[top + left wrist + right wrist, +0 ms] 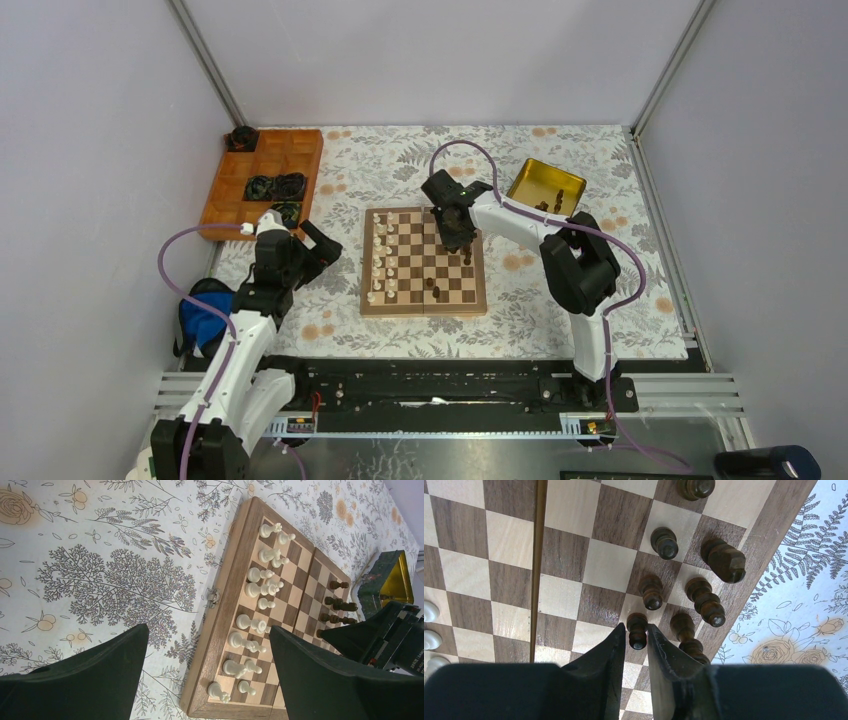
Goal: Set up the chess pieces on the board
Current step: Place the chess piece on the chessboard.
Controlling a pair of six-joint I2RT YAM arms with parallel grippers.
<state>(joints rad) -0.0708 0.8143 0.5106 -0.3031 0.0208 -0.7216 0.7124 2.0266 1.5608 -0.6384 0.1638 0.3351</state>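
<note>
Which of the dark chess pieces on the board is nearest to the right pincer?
The dark pawn inside the right pincer: it alone stands in the gap between the two tips, while the other dark pieces stand outside it.

No legible text near my left pincer (208, 630). Faint white print on right arm's black housing (406, 652), far right of it: unreadable.

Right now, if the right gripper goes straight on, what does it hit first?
Likely the board: a dark pawn stands between the right gripper's tips, so they'd pass it.
</note>
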